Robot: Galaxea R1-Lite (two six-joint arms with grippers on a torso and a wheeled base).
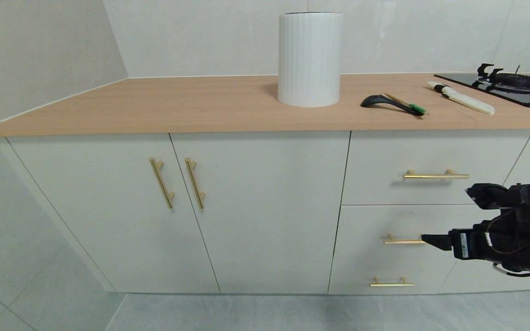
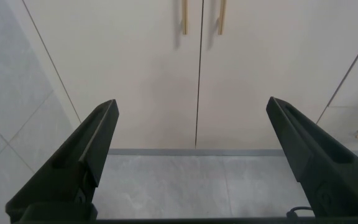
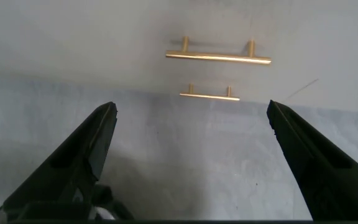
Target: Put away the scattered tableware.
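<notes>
Right gripper point(image 1: 448, 214) hangs low in front of the pale drawer fronts point(image 1: 430, 151), fingers spread wide with nothing between them. Left gripper point(image 2: 191, 102) is spread too, facing the pale cupboard doors point(image 2: 135, 68).

Up on the wood-look countertop point(image 1: 177, 103), right of the tall white ribbed cylinder point(image 1: 309, 59), lie a black plastic ladle point(image 1: 382, 101), a thin wooden stick with a green end point(image 1: 408, 105) right against it, and a cream knife point(image 1: 462, 98) near the black hob point(image 1: 513, 85).

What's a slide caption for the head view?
Spoon, chopstick and knife lie right of a white canister on the counter; open right pincer hangs before the drawers.
</notes>
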